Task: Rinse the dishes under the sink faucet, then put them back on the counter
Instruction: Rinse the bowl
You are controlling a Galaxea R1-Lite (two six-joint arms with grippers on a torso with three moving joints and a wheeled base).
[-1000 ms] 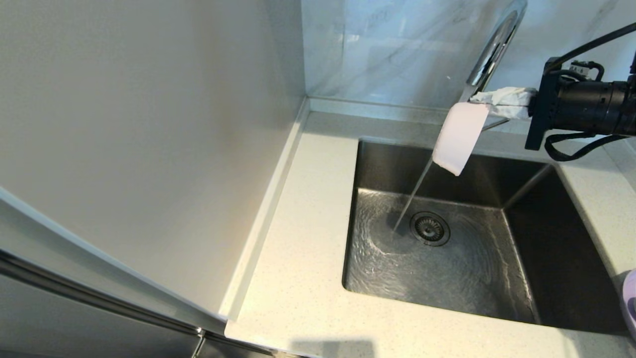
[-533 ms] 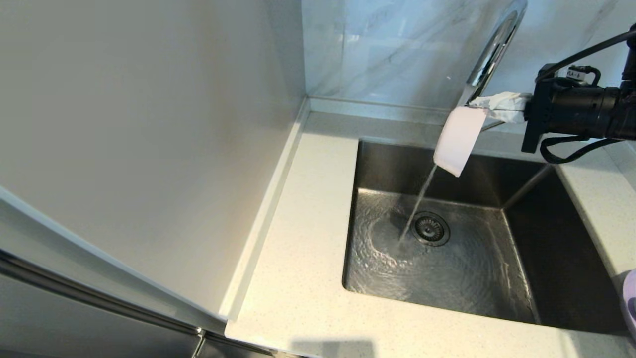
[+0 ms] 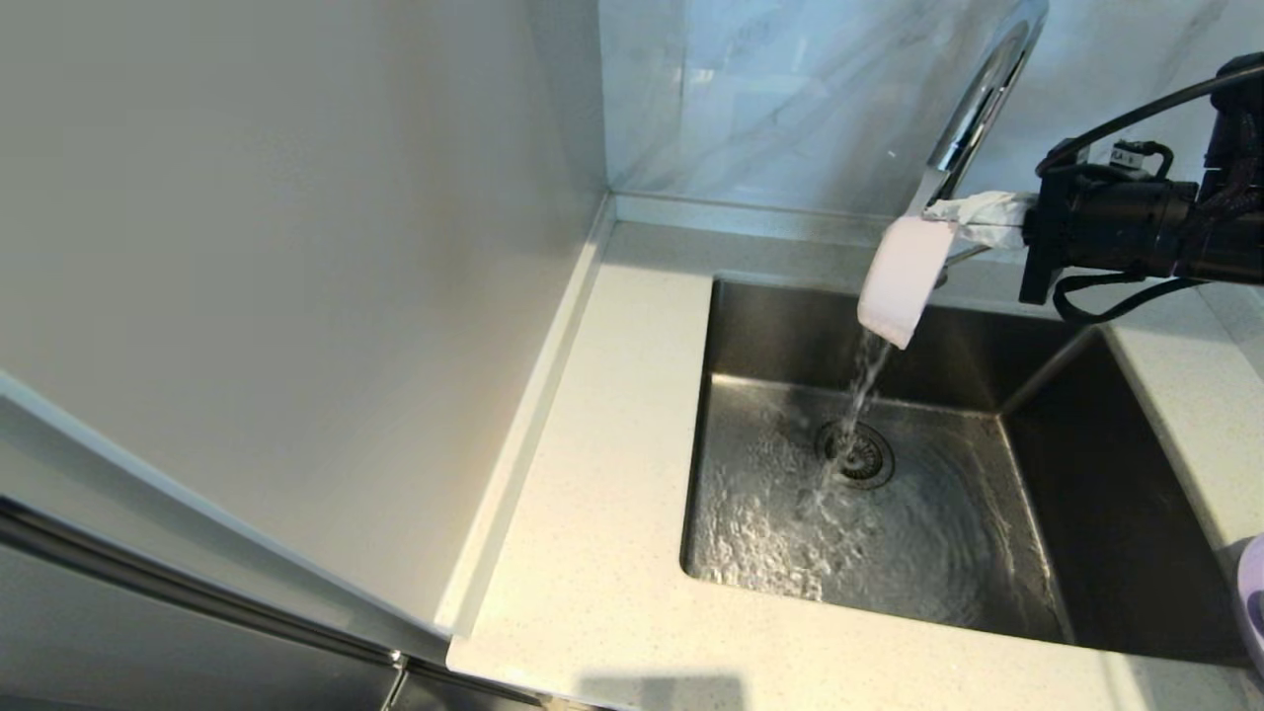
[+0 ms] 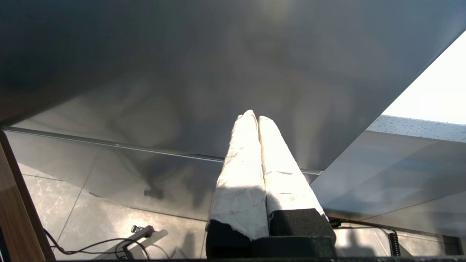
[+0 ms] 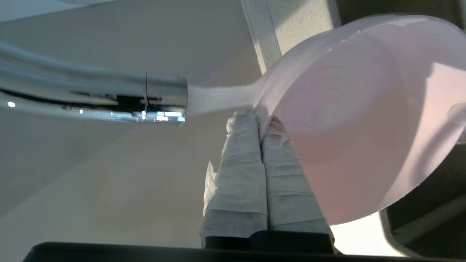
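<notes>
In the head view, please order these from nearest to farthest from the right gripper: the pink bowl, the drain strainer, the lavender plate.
1. Pink bowl, held by the right gripper under the faucet.
2. Drain strainer, below on the sink floor.
3. Lavender plate, at the counter's right edge.

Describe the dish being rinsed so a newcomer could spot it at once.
Start at the steel sink and follow the chrome faucet to its spout. There the right gripper pinches the rim of a pale pink bowl, tilted on edge, water spilling off it.
</notes>
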